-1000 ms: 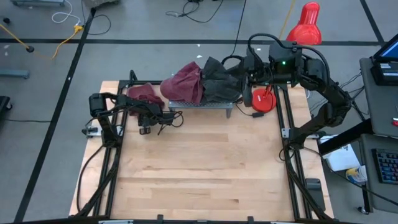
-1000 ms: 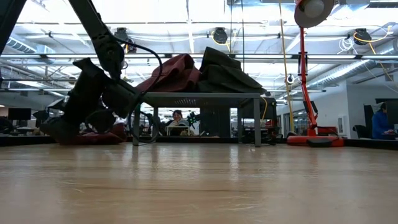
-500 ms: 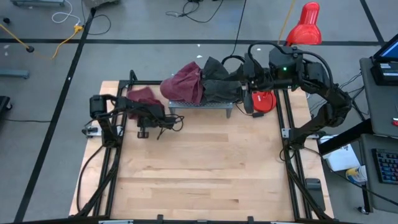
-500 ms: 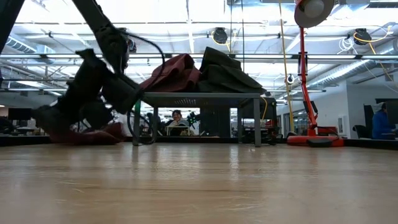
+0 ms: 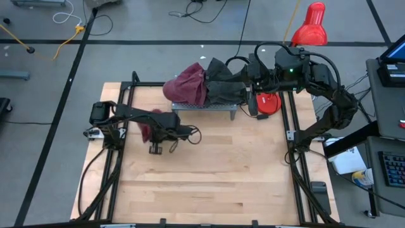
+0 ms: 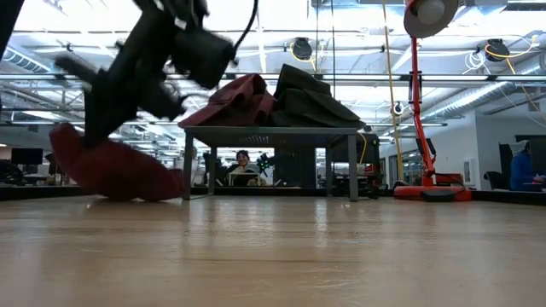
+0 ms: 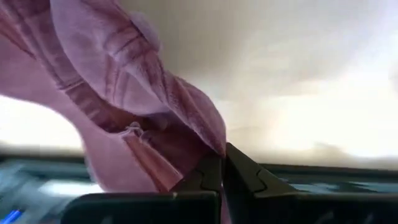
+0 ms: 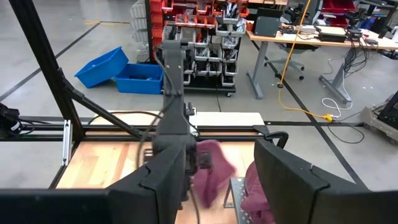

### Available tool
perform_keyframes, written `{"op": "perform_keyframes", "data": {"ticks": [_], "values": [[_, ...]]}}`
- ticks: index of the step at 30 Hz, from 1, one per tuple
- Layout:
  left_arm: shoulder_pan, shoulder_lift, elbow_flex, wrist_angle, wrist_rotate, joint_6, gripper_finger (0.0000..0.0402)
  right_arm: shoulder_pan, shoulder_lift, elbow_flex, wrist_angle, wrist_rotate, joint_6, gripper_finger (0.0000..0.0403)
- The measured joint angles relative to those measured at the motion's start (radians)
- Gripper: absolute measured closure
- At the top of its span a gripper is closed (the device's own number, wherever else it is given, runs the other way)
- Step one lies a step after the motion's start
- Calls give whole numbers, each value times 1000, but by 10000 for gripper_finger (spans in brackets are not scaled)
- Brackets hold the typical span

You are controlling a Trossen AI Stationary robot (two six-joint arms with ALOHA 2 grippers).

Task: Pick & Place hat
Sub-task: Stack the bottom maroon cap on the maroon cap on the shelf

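Observation:
A maroon hat [image 6: 119, 170] hangs from my left gripper [image 6: 90, 128], which is shut on it over the table's left side. In the high view the hat [image 5: 145, 131] shows under that arm. Another maroon hat [image 5: 186, 85] and a dark hat [image 5: 224, 85] lie on a small grey rack [image 5: 205, 106] at the far middle. My right gripper [image 8: 221, 186] stands open and raised by the rack's right end, touching nothing. My left gripper pinches a fold of the maroon hat's cloth [image 7: 208, 146] between its two shut fingers. The fingers slant down from the table's left side. The hat hangs slack below them, and its lower end [image 6: 136, 194] touches the table.
A red lamp [image 5: 310, 25] stands on its round base [image 5: 269, 102] at the far right, beside the rack. Black frame rails [image 5: 117, 164] run along the table's left and right sides. Bare wood [image 5: 209, 171] fills the table's near half.
My left gripper has taken hold of the maroon hat at the far left corner and has swung up and toward the near edge and the middle. The hat has come off its place on the table and now hangs below the fingers.

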Motion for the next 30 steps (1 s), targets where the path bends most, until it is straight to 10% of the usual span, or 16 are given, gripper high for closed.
{"op": "perform_keyframes", "data": {"ticks": [7, 15, 22, 30], "values": [[-71, -1, 217, -27, 414, -43, 400, 0, 0, 0, -5, -1, 0, 216], [-131, -34, 476, -26, 657, -132, 401, -1, -7, 0, -110, -5, 146, 216], [-162, -119, 641, 71, 700, -277, 401, -1, -16, 0, -230, -7, 299, 216], [-211, -284, 688, 347, 493, -454, 401, -1, -21, 0, -226, -8, 522, 216]]}}
